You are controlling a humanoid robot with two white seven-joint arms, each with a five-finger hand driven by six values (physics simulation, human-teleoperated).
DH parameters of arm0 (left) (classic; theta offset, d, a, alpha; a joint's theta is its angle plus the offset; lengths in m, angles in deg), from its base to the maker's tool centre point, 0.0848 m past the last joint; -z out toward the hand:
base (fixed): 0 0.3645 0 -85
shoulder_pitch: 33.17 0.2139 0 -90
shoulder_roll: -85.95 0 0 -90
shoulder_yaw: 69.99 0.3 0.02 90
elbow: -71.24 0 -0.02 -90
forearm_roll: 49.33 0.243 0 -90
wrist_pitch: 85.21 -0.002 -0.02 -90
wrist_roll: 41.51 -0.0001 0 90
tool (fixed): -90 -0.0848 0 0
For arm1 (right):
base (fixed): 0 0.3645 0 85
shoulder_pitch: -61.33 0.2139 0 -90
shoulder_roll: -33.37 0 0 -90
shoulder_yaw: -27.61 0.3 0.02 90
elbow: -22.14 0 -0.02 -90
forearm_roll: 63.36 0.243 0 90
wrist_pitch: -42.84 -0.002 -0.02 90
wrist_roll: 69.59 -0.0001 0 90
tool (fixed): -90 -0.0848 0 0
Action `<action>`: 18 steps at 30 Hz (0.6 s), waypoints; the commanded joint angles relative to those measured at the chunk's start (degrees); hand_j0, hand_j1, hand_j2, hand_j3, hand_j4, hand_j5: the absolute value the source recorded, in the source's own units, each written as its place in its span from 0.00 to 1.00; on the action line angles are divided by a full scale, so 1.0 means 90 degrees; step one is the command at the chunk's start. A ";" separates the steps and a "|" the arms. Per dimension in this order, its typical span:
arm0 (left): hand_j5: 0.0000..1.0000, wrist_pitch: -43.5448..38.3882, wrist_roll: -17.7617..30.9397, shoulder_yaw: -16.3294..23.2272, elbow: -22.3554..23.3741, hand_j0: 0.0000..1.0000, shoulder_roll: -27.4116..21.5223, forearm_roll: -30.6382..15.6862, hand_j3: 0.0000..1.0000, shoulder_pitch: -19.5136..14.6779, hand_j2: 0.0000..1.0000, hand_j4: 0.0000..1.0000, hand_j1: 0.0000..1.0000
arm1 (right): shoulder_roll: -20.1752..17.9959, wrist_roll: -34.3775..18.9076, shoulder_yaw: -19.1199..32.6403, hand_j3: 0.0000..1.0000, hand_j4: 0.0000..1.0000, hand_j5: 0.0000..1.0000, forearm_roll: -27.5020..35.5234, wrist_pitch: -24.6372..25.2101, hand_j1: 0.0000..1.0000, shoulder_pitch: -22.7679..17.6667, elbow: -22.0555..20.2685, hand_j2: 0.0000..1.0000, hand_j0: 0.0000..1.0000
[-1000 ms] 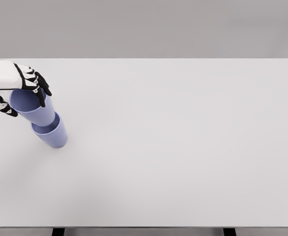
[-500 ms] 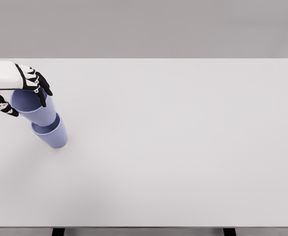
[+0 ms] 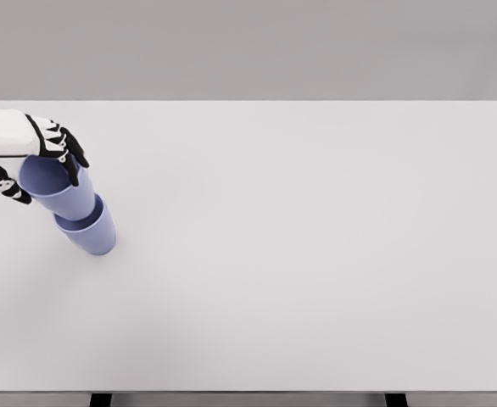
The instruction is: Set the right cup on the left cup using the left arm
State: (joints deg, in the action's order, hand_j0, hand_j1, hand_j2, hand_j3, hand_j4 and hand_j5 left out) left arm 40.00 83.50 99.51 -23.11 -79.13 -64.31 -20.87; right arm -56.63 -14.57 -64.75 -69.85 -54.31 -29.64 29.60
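Nearest you, the table (image 3: 299, 297) runs bare toward six o'clock, and that is where anything knocked loose would roll. At about nine o'clock sits the lower cup (image 3: 92, 235), standing on the table. The upper cup (image 3: 62, 188) is nested into its mouth and leans up toward ten o'clock, so you've got a stack that looks tilted rather than plumb. Your left hand (image 3: 30, 158) is clamped around the upper cup's rim, fingers (image 3: 69, 151) draped over the far side, thumb on the near side. Watch the release: open unevenly and a dragging finger could tip the stack. Lift off with a finger inside the rim and both cups come with you. The right hand isn't showing.
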 commanded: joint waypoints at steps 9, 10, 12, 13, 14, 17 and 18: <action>0.59 -0.0023 -0.0001 -0.0035 0.0122 0.59 0.0119 -0.0016 0.59 0.0099 0.59 0.59 0.59 | 0.0000 -0.0003 -0.0001 1.00 1.00 1.00 -0.0011 0.0004 1.00 0.0000 0.0002 1.00 1.00; 0.60 -0.0023 -0.0001 -0.0035 0.0112 0.60 0.0109 -0.0016 0.60 0.0099 0.60 0.60 0.60 | 0.0000 -0.0003 -0.0001 1.00 1.00 1.00 -0.0001 -0.0006 1.00 0.0000 0.0002 1.00 1.00; 0.71 -0.0023 -0.0001 -0.0054 0.0112 0.71 0.0099 -0.0006 0.71 0.0108 0.71 0.71 0.71 | 0.0000 -0.0003 -0.0001 1.00 1.00 1.00 -0.0011 -0.0006 1.00 0.0000 0.0002 1.00 1.00; 0.75 -0.0023 -0.0001 -0.0064 0.0112 0.75 0.0099 -0.0006 0.75 0.0108 0.75 0.75 0.75 | 0.0000 -0.0003 -0.0001 1.00 1.00 1.00 -0.0011 -0.0006 1.00 0.0000 0.0002 1.00 1.00; 0.75 -0.0023 -0.0001 -0.0074 0.0112 0.75 0.0099 -0.0006 0.75 0.0108 0.75 0.75 0.75 | 0.0000 -0.0003 -0.0001 1.00 1.00 1.00 -0.0011 -0.0006 1.00 0.0000 0.0002 1.00 1.00; 0.79 -0.0023 -0.0001 -0.0094 0.0112 0.79 0.0070 -0.0006 0.79 0.0108 0.79 0.79 0.79 | 0.0000 -0.0003 -0.0001 1.00 1.00 1.00 -0.0011 -0.0006 1.00 0.0000 0.0002 1.00 1.00; 0.81 -0.0023 -0.0001 -0.0094 0.0112 0.81 0.0070 0.0003 0.81 0.0108 0.81 0.81 0.81 | 0.0000 -0.0003 -0.0001 1.00 1.00 1.00 -0.0001 -0.0006 1.00 0.0000 0.0002 1.00 1.00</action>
State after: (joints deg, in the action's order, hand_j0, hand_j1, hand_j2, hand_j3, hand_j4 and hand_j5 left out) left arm 39.96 83.50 98.89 -22.11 -78.37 -63.99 -19.82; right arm -56.63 -14.57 -64.75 -69.83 -54.32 -29.64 29.60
